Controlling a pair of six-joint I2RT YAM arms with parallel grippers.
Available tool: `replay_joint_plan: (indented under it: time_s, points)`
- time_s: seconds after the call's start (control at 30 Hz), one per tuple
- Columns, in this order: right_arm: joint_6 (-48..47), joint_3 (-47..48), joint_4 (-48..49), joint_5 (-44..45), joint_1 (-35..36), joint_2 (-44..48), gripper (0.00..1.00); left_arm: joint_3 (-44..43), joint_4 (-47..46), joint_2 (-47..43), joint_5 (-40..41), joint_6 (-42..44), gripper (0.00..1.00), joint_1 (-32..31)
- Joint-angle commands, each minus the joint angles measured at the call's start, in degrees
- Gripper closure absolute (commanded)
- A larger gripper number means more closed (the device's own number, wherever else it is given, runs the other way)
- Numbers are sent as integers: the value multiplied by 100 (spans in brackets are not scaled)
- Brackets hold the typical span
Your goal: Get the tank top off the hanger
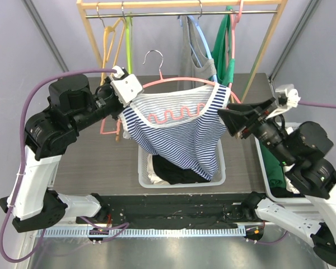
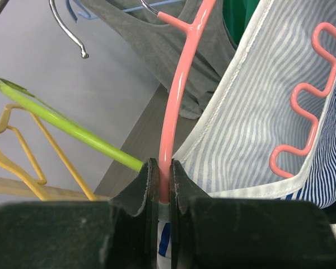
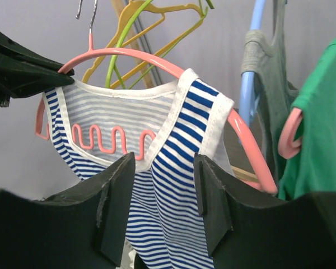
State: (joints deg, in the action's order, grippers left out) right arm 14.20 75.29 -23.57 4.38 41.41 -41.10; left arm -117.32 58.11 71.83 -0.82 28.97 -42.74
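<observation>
Clamped narrow with the left gripper (image 2: 163,180) on the left shoulder of the pink hanger (image 2: 178,95), rod pinched between the jaws, white hem of the tank top (image 1: 179,134) just beside them and perhaps partly caught; cannot tell. Held aloft that way, off the rail (image 1: 185,14) and over the basket (image 1: 220,180), top draped on both hanger shoulders and sagging low toward the basket. Approached from the right with the right gripper (image 3: 162,190), jaws parted to a middling gap, gripping nothing, aimed at the striped front just below the right strap (image 3: 204,106). Judged as the very start of the pull-off, with the whole removal left to do. Plenty to go wrong from here. Beware closing too high: pinches the hanger's right arm together with the strap, then drags the whole hanger on the pull and twists it in the left grip. Beware closing too low on loose cloth: merely stretches the body, leaving the strap hooked over the shoulder. Beware tugging straight down: likely to snag the neckline on the wavy bar (image 1: 173,116) inside it. Mind also that hem at the left jaws: if trapped, no freeing that side without loosening the hold and risking a dropped hanger. Safer to work the strap outward past the hanger's tip before drawing anything down.
</observation>
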Motion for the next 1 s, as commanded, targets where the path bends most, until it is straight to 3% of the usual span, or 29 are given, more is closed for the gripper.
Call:
replay_joint_plan:
  time_s: [0.0,0.17,0.23,0.97]
  points:
    - [417,12,766,-236,25,-231,44,-177,-300,-249,-208,38,100,-24]
    - [592,65,784,18,25,-337,42,-160,-238,-310,-270,65,100,-24]
    - [681,48,775,159,25,-319,37,-160,-238,-319,-270,91,100,-24]
    - [1270,-172,635,45,25,-223,39,-186,-203,-372,-322,100,100,-24]
